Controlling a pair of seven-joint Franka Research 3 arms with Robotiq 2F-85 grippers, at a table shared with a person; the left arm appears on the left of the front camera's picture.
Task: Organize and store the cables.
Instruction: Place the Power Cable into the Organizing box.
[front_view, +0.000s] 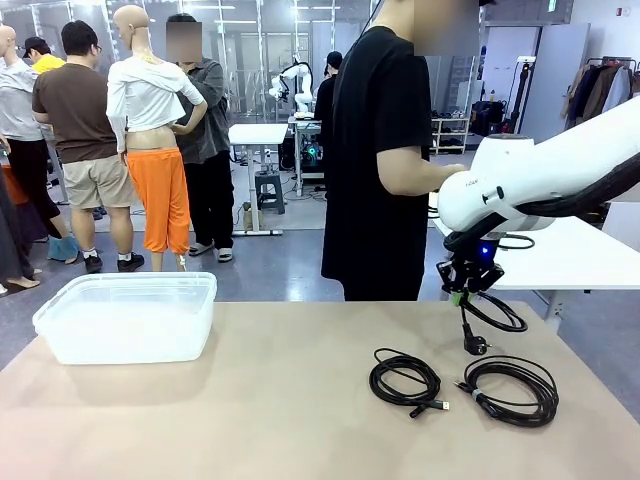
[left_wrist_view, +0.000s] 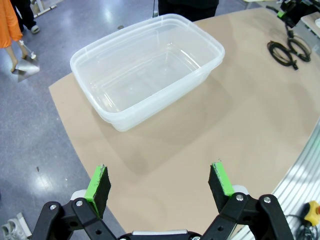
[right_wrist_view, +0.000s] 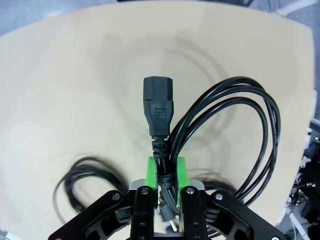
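My right gripper (front_view: 462, 294) is shut on a coiled black power cable (right_wrist_view: 225, 130) and holds it above the table's right side; its loops and a plug (front_view: 474, 343) hang below the fingers. The green pads (right_wrist_view: 152, 170) pinch the bundle just behind its black connector (right_wrist_view: 158, 112). Two more coiled cables lie on the table: one (front_view: 404, 380) in the middle right and one (front_view: 511, 390) further right. My left gripper (left_wrist_view: 160, 182) is open with nothing between its pads, hovering over the table near a clear plastic bin (left_wrist_view: 149, 67).
The clear bin (front_view: 128, 318) stands at the table's left rear with nothing inside. A person in a black shirt (front_view: 375, 150) stands at the far side. A white table (front_view: 570, 255) sits behind on the right.
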